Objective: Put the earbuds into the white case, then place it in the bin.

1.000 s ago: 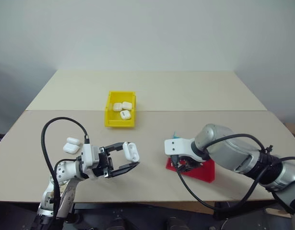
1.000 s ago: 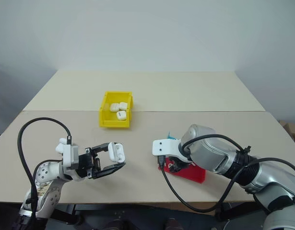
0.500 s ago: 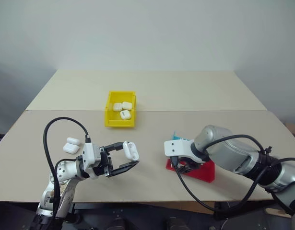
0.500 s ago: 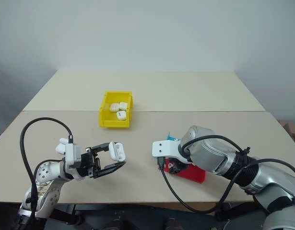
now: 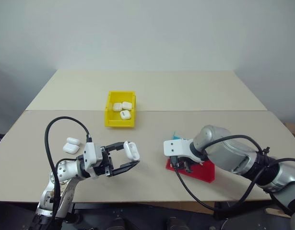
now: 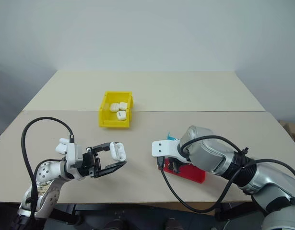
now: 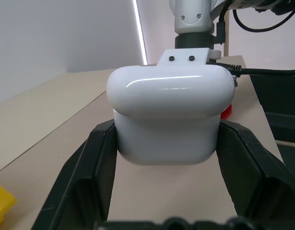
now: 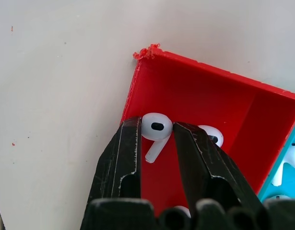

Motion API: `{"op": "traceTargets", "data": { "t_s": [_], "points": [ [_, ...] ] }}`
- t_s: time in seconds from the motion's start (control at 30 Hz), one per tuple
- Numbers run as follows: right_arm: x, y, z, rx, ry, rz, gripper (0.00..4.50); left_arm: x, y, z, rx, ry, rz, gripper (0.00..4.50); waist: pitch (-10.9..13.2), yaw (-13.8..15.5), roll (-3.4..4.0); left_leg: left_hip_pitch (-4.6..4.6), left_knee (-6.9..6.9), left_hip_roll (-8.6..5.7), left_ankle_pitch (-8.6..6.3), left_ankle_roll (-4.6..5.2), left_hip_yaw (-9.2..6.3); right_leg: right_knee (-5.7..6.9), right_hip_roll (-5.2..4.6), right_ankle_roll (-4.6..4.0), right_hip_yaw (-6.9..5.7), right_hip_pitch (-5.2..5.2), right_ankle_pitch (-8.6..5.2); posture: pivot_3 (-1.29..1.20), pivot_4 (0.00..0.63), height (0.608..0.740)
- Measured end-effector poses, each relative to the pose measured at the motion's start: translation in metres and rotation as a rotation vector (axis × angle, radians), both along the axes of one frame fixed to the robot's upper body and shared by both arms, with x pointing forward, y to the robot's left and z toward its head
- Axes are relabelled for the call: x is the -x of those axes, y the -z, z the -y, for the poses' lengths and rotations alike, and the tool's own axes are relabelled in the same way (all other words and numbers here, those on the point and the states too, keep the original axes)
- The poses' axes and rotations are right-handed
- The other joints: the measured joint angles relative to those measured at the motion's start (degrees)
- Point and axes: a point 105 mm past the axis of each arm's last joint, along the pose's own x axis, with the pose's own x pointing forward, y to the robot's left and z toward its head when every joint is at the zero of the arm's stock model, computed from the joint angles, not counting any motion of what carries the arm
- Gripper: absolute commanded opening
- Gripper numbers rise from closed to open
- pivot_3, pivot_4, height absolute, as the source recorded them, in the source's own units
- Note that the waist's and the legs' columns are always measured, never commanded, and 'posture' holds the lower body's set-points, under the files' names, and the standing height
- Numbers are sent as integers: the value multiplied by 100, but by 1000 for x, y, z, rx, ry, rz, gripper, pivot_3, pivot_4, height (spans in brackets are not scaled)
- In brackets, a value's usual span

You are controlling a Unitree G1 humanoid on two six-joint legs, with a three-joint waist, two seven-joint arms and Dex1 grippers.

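left gripper clamped on white case, right gripper pinching earbud in red tray

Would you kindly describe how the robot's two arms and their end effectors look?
Both arms are silver-grey and white with looping black cables. The left end effector has two black fingers on a white wrist block. The right end effector has black fingers too, behind a white bracket with two dark screws.
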Motion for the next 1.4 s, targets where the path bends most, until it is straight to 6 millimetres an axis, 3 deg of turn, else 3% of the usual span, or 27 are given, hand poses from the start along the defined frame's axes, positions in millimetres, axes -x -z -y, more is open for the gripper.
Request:
{"op": "traceTargets", "data": {
  "t_s": [0.47, 0.5, 0.57, 1.03, 1.13, 1.27, 1.4],
  "points": [
    [1, 2, 1, 4, -6, -4, 1306, -1, 2, -1, -12, -13, -3, 2780, 0, 2, 0, 0, -1, 0, 0, 0, 0, 0, 0, 0, 0, 0, 0, 0, 150, 740],
    [1, 3, 1, 5, -7, -8, 948, -1, 2, -1, -12, -14, -3, 2780, 0, 2, 0, 0, -1, 0, 0, 0, 0, 0, 0, 0, 0, 0, 0, 0, 150, 740],
    [2, 3, 1, 5, -14, -10, 649, -1, 2, -1, -13, -14, -3, 2780, 0, 1, 0, 0, -1, 0, 0, 0, 0, -1, 0, -1, 0, 0, -1, 0, 150, 740],
    [3, -2, 1, -25, -3, 4, 649, -1, 0, 0, -16, -17, -25, 2780, 1, 4, 0, -5, -1, 1, 0, 0, 0, -1, 0, 0, -1, -6, -1, 0, 150, 740],
    [9, -30, -4, -180, 4, 10, 649, 1, -15, 7, 35, 19, -11, 2780, 2, 16, -1, -11, -2, 0, 0, 0, -2, -2, 0, 1, -2, -7, 0, 0, 150, 740],
    [15, -107, 1, -517, -38, 178, 649, 8, -48, 21, 115, 111, 20, 2780, 3, 65, -4, -7, -2, 0, 0, 0, -7, -14, 0, 6, -10, 9, -1, 0, 150, 740],
    [25, -144, 8, -750, -154, 312, 649, 11, -69, 30, 159, 173, 31, 2780, 2, 68, -5, 1, -3, 0, 0, 0, -10, -20, 7, 35, -7, 20, -12, 0, 150, 740]
  ]
}}
